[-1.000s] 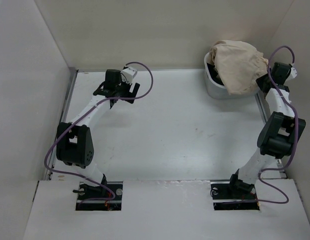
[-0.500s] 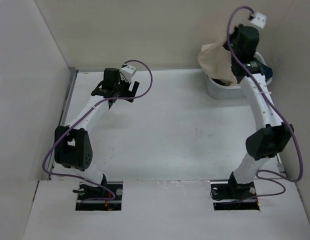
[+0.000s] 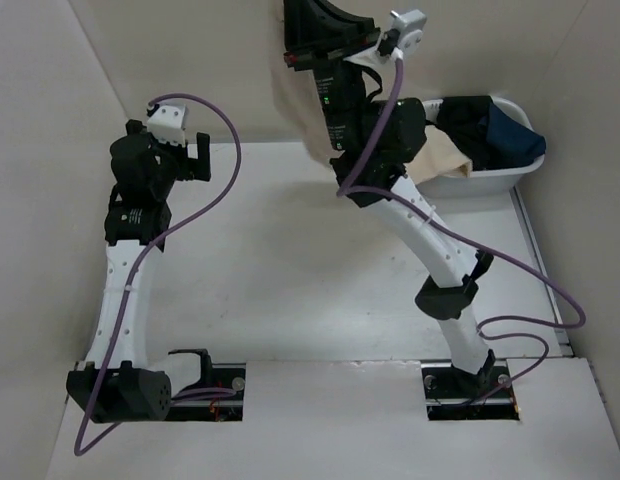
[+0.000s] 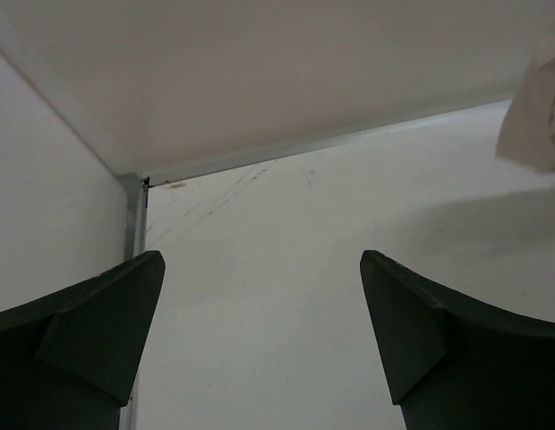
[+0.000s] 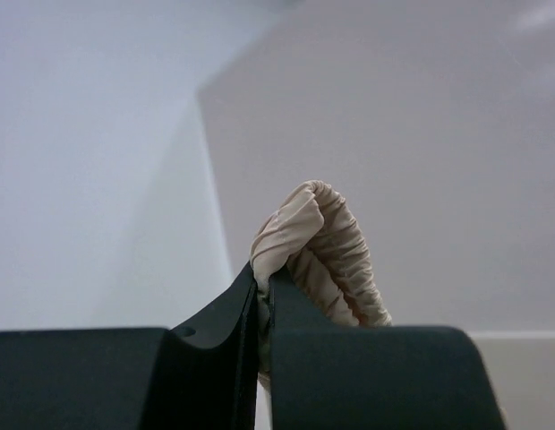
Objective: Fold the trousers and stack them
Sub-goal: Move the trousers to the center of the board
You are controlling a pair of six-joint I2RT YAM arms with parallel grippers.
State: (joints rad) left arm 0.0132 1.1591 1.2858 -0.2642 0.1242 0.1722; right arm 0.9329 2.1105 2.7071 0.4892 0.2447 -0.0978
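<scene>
Tabletop [image 3: 290,300] is flat matte white with a few faint scuffs, boxed in by plain off-white walls on the left, far and right sides, and there's a thin metal rail [image 4: 134,233] running along the left edge. A white plastic basket [image 3: 510,178] with rounded corners sits in the far right corner with some dark, rumpled garments [image 3: 485,125] piled inside. The trousers [image 3: 295,120] are soft cream cotton. Their gathered, ribbed waistband [image 5: 318,242] is pinched tight in the right gripper [image 5: 262,279], and the rest of the cloth hangs down in the air over the far middle of the table, with part of it trailing back to the basket rim. The right arm is stretched up high and leaning toward the left, with a purple cable [image 3: 460,250] looped along it. The left arm is reared up near the left wall, and the left gripper [image 4: 260,269] has its dark fingers spread wide with nothing between them.
</scene>
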